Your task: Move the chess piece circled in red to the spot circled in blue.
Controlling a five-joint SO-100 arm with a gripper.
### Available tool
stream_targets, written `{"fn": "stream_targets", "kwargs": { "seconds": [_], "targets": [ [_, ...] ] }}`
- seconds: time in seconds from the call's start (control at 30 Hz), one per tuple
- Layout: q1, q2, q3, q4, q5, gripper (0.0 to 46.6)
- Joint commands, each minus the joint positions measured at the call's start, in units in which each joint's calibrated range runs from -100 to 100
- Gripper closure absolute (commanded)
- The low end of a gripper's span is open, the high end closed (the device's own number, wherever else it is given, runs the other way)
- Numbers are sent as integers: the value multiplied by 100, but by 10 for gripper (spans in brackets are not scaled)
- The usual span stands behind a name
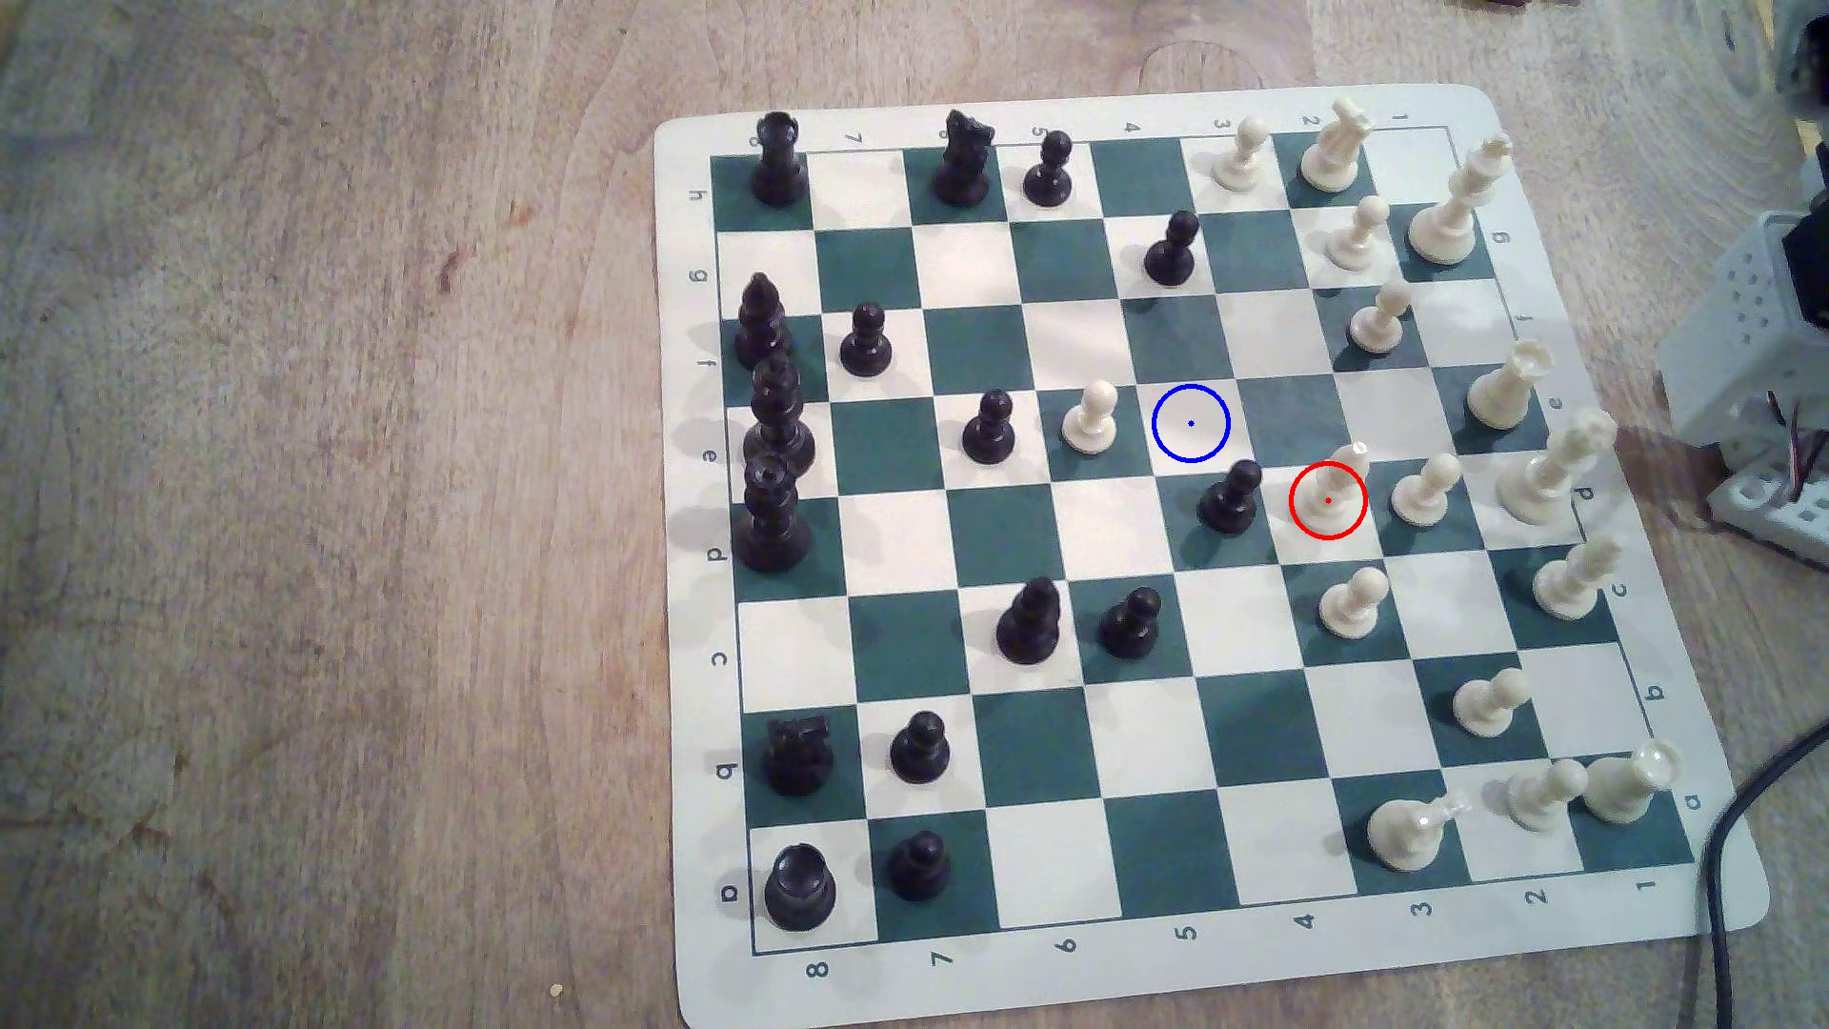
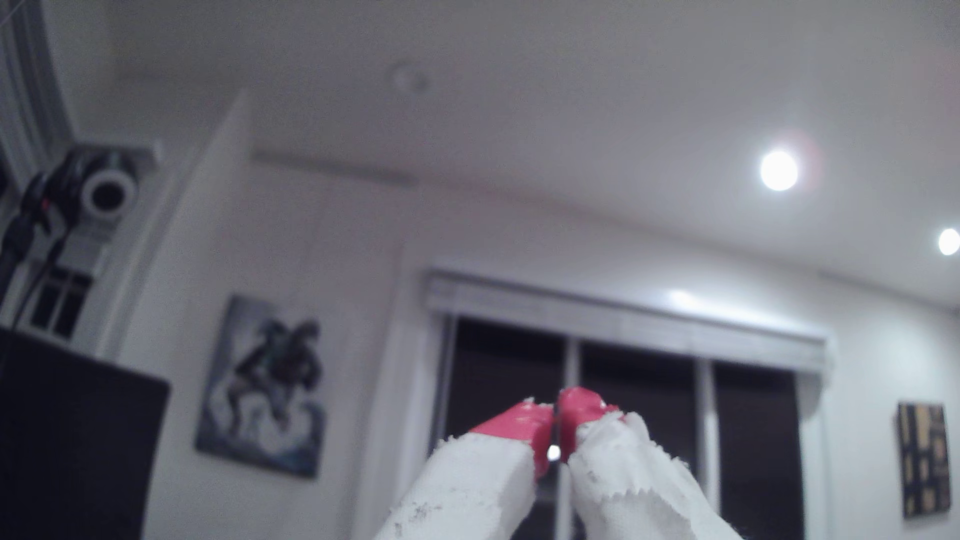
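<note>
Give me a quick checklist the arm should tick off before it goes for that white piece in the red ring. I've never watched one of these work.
1. Piece in the red ring standing upright on its square: ok.
2. Blue-ringed square free of pieces: ok.
3. Gripper empty: ok, its red-tipped fingers are pressed together with nothing between them.
4. Gripper open to grasp: not ok, it is shut.
5. Gripper aimed at the board: not ok, the wrist view looks up at a ceiling and window.
6. Room around the piece: cannot tell; a black pawn and a cream pawn flank it on neighbouring squares.
</note>
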Motion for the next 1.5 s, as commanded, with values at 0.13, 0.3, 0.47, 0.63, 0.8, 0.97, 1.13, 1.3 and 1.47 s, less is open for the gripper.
{"fn": "stream_targets", "kwargs": {
  "seconds": [0.13, 0.3, 0.47, 0.63, 0.8, 0.97, 1.13, 1.3, 1.47],
  "targets": [
    [-267, -28, -1632, 565, 127, 441],
    [46, 48, -2303, 2031, 0, 441],
    [226, 31, -2893, 3447, -29, 441],
    [351, -20, -3582, 4823, -59, 441],
    [570, -20, -4026, 6248, -278, 464],
    [609, 659, -5177, 8959, -879, 464],
    [406, 1602, -6383, 11122, -1153, 464],
    [-236, 2315, -6709, 12285, -1519, 464],
    [-791, 3155, -7063, 12972, -1983, 464]
  ]
}}
